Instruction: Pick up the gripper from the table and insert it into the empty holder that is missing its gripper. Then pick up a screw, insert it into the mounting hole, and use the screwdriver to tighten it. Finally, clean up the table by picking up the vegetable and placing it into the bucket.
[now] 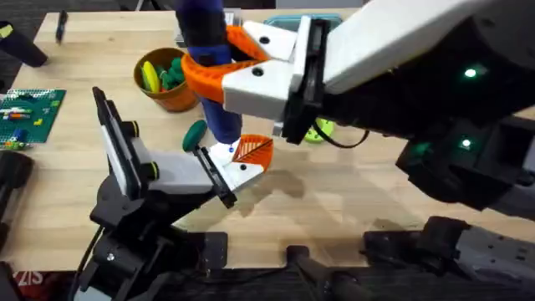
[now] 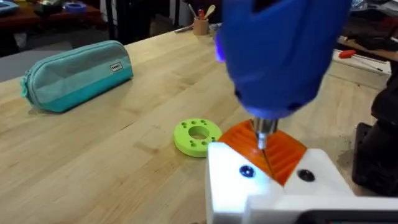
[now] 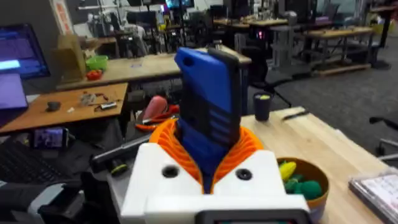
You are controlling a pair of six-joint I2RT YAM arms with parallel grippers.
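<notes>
My right gripper [image 1: 219, 57] [image 3: 208, 158] is shut on the screwdriver [image 1: 219, 117] [image 3: 208, 118], a thick dark-blue handle held upright. Its metal tip [image 2: 263, 134] points down onto the gripper [image 1: 249, 157] [image 2: 261, 168], the small white piece with an orange ribbed tip. That piece sits at the end of the holder [image 1: 167, 171], the black-and-white mount with yellow-green knobs on my left arm. Two dark spots on the white piece are holes or screw heads; I cannot tell which. A dark green vegetable [image 1: 195, 134] lies on the table beside the screwdriver. The orange-brown bucket [image 1: 171, 96] [image 3: 311, 199] holds yellow and green pieces.
A yellow-green ring [image 1: 318, 130] [image 2: 198, 135] lies just right of the holder's end. A teal pouch [image 2: 78, 74] rests farther off. A green baseplate [image 1: 29, 113] sits at the left edge.
</notes>
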